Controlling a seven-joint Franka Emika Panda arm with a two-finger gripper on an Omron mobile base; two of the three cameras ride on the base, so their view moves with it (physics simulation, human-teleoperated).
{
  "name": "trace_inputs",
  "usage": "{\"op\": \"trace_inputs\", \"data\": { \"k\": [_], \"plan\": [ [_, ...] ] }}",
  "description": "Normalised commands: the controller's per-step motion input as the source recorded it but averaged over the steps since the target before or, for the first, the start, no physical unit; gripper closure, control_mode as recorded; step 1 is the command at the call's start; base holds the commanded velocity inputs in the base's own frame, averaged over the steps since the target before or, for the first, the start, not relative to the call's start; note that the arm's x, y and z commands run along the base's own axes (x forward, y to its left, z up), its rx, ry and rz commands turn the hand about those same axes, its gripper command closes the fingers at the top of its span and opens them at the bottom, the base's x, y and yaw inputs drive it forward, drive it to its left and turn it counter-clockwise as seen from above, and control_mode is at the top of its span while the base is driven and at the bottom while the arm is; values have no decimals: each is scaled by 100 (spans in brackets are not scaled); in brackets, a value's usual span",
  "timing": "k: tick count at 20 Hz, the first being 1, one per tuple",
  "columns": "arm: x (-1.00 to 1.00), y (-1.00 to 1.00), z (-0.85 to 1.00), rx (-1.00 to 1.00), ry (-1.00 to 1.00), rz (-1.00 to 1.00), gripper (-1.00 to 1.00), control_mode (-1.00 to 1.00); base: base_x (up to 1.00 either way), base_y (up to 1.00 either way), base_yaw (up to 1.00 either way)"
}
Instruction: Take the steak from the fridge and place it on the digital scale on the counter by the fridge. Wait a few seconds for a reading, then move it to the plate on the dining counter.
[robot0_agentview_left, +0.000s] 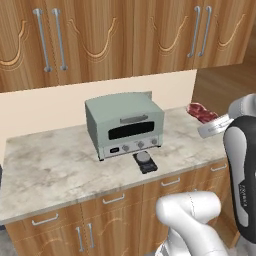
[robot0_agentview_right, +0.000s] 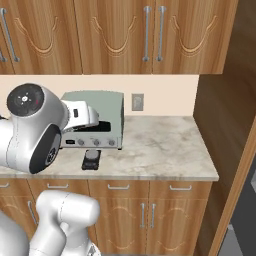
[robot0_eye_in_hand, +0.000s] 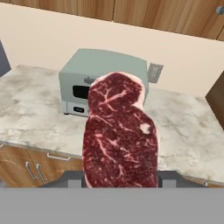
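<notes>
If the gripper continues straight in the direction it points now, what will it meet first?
Probably the toaster oven: in the hand view it sits directly behind the steak that the gripper holds. Depth is unclear, so the counter before it is possible.

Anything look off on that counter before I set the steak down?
Nothing stands out. The digital scale sits flat at the counter edge, just in front of the toaster oven, its disc bare. The steak is clamped in the gripper, held above the counter, right of the scale. No spills or damage.
</notes>
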Motion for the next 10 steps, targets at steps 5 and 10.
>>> {"op": "trace_inputs", "data": {
  "k": [5,10],
  "plan": [
    [0,0,0,0,0,0,100,100,0,0,0],
    [0,0,0,0,0,0,100,100,0,0,0]
  ]
}}
